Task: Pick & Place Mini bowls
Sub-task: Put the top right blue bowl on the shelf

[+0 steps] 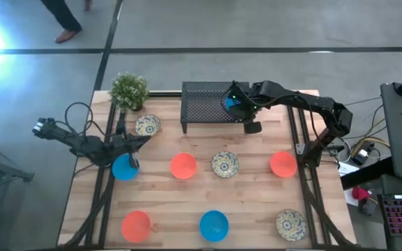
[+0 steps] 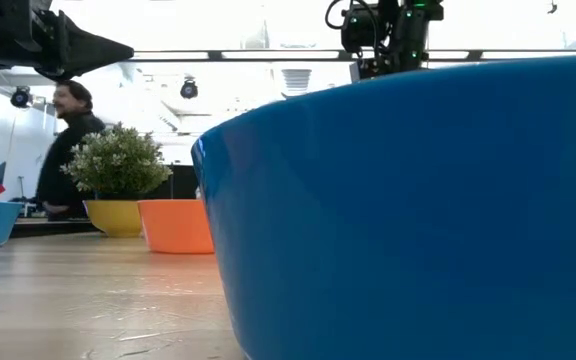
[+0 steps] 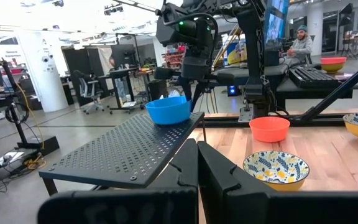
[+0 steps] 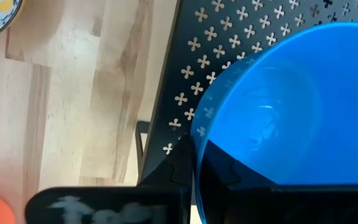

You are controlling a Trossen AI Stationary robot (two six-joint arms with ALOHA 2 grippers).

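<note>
High view: right gripper (image 1: pixel 237 104) sits over the black mesh rack (image 1: pixel 204 103), its fingers (image 4: pixel 185 163) closed on the rim of a blue mini bowl (image 1: pixel 232 103), one finger inside the wall, one outside. In the left wrist view that bowl's base looks to be on or just above the rack top; cannot tell which.

Left gripper (image 1: pixel 132 142) waits, fingers (image 3: pixel 225 177) pressed together with nothing between them. A second blue bowl (image 1: pixel 124 167) lies just beside those fingers, a patterned bowl (image 1: pixel 147 125) just ahead of them.

Progress, as I judge it: early. One bowl at the rack and not let go; eight remain on the wooden surface (image 1: pixel 250 202). That is two blue incl. (image 1: pixel 213 224), three orange-red (image 1: pixel 183 166) (image 1: pixel 283 164) (image 1: pixel 136 224), three patterned incl. (image 1: pixel 225 164) (image 1: pixel 291 224).

Surface: light wood planks, potted plant (image 1: pixel 128 90) at the far corner next to the rack. Room: grey floor with dark lines, a person's legs (image 1: pixel 63 17) at the far edge, desks and chairs beyond, a seated person (image 3: pixel 299 43) behind.
</note>
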